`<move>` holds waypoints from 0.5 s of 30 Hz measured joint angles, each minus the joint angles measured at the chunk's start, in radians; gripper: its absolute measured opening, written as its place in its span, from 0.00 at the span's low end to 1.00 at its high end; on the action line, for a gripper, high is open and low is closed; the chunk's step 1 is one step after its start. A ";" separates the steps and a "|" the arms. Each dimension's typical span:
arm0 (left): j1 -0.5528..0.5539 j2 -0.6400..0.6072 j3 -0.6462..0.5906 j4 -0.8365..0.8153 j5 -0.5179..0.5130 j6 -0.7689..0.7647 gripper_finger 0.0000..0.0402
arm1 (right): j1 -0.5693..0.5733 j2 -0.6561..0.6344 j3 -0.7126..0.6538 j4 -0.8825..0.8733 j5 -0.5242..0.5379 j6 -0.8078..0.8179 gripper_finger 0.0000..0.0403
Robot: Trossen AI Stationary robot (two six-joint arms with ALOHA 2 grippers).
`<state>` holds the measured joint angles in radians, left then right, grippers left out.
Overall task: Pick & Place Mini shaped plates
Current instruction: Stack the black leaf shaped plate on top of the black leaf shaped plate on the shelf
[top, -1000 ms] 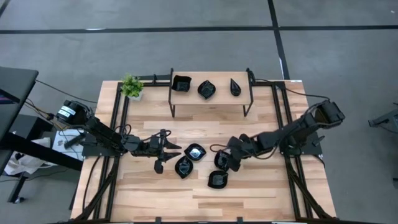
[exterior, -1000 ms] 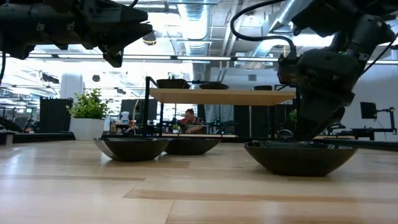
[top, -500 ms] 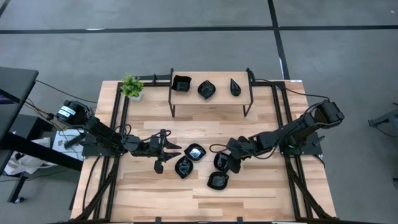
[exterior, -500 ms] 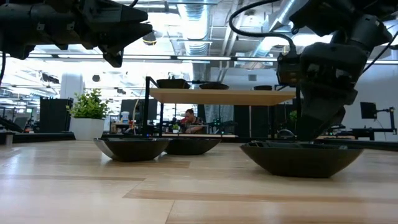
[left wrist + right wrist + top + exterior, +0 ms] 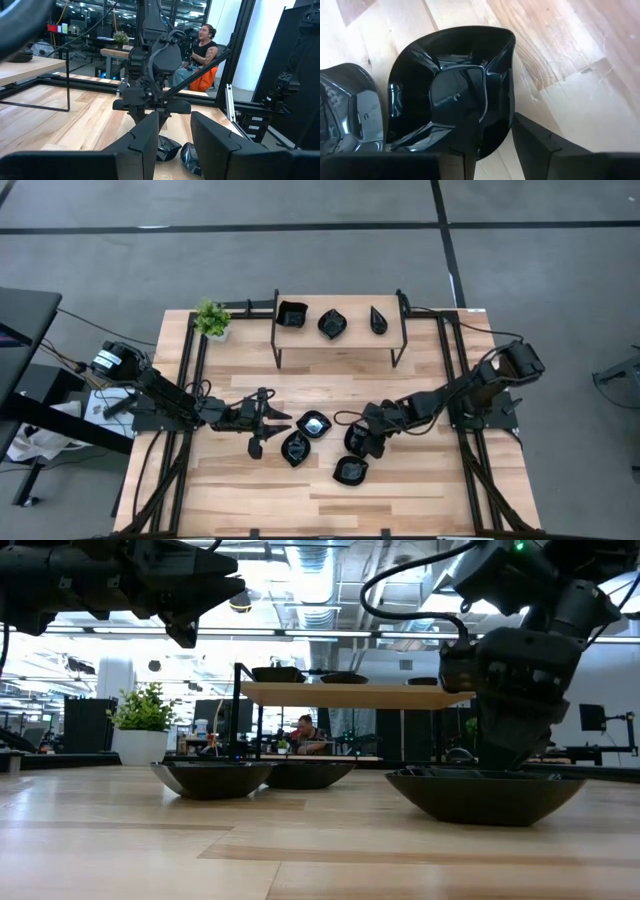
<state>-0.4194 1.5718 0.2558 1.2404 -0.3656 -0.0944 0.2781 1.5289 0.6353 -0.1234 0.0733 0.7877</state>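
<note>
right gripper (image 5: pixel 492 137) straddling black plate (image 5: pixel 455 90) rim

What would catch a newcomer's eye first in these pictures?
Probably the right gripper, low over a glossy black plate near the table's middle, one finger inside its rim and one outside. Next, the small raised shelf at the table's far edge carrying three more plates.

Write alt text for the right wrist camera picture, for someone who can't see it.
The right tool straddles the rim of a glossy black leaf-shaped mini plate on the light wooden table, one finger inside the dish and the other outside. Part of a second black plate sits beside it.
</note>
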 joint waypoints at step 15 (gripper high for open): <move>0.000 0.000 0.000 0.001 0.000 0.000 0.29 | -0.014 -0.037 -0.002 -0.003 0.006 -0.002 0.11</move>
<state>-0.4194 1.5719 0.2558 1.2415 -0.3654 -0.0948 0.2637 1.4921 0.6334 -0.1266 0.0788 0.7860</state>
